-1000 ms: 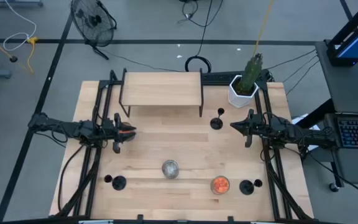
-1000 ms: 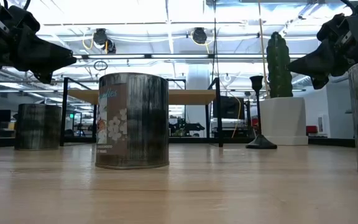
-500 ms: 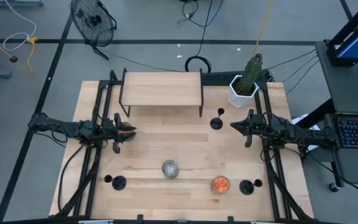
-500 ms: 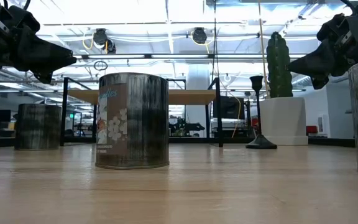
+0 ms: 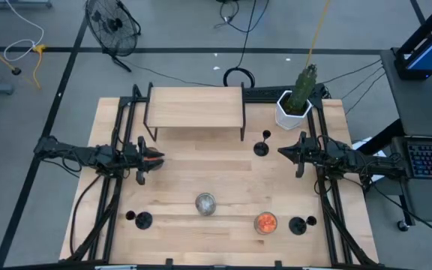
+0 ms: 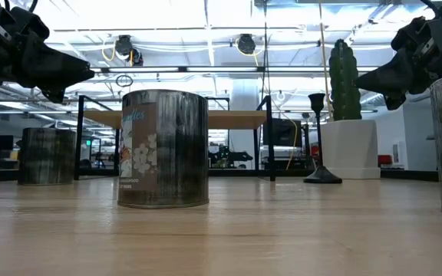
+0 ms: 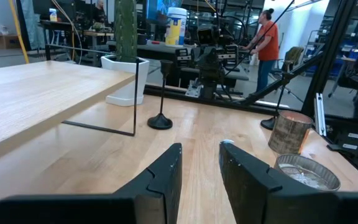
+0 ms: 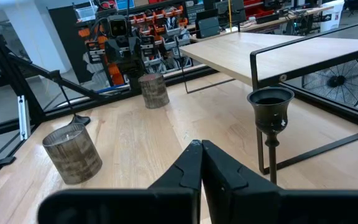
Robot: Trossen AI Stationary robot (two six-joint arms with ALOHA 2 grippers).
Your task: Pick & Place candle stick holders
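Three black candle stick holders stand upright on their disc bases. One stands far right by the shelf; it also shows in the right wrist view and the low view. One stands near the front left, one near the front right. My left gripper hovers open and empty at the table's left. My right gripper is shut and empty, just right of the far holder.
A silver can and an orange-filled jar stand near the front middle. A wooden shelf on a black frame stands at the back, a cactus in a white pot at the back right. A person stands beyond the table.
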